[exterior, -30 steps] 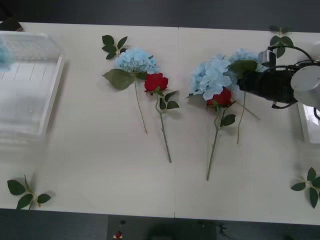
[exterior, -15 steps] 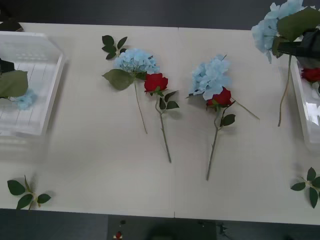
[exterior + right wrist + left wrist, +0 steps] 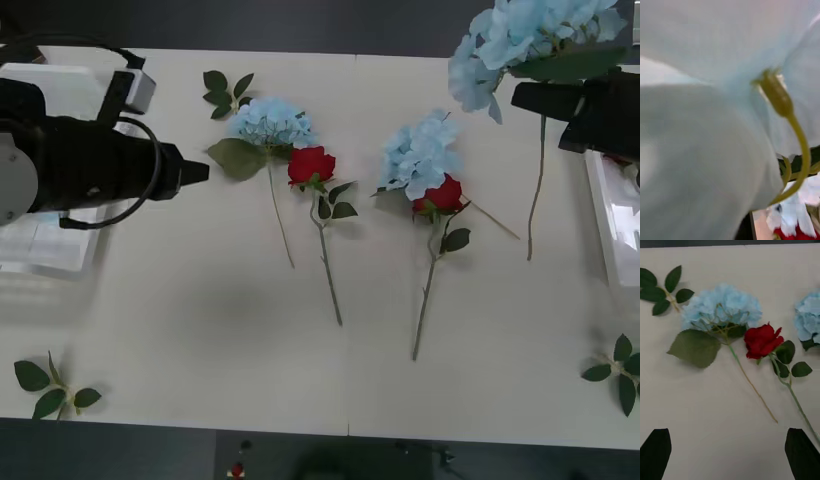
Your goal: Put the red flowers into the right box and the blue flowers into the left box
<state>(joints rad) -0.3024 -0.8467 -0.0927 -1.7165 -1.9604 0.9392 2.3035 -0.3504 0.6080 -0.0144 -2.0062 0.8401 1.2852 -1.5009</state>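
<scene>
— Fingers on the left gripper (image 3: 730, 453)?
— Spread wide, empty, aimed at a blue flower (image 3: 270, 122) on the bench (image 3: 200, 330).
— Right gripper (image 3: 545, 98)?
— Clamped on another blue flower (image 3: 530, 35), lifted at two o'clock.

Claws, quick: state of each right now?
Left claw: open, empty, facing a blue flower.
Right claw: shut on a raised blue flower.
</scene>
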